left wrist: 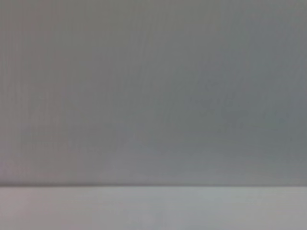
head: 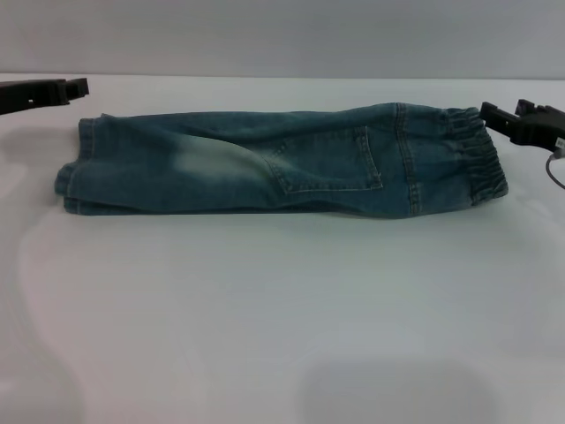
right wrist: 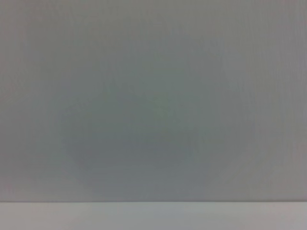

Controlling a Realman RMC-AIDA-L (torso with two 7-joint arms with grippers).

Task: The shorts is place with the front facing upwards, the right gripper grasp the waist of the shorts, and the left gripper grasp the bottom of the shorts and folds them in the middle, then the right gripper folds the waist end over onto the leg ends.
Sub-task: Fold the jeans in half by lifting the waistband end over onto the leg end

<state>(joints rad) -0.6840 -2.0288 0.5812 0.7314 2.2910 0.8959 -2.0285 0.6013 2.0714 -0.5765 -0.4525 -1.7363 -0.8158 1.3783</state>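
Denim shorts [head: 282, 162] lie folded lengthwise mid-table, waist [head: 477, 159] at 3 o'clock beside the empty, open right gripper [head: 491, 116], which must grip it next; left gripper [head: 78, 87], spread unclear, idles at 9 o'clock.

You find no writing, label, brand, number or sign to read here: none on the denim shorts [head: 282, 159], and the two wrist views give you only blank grey surface.
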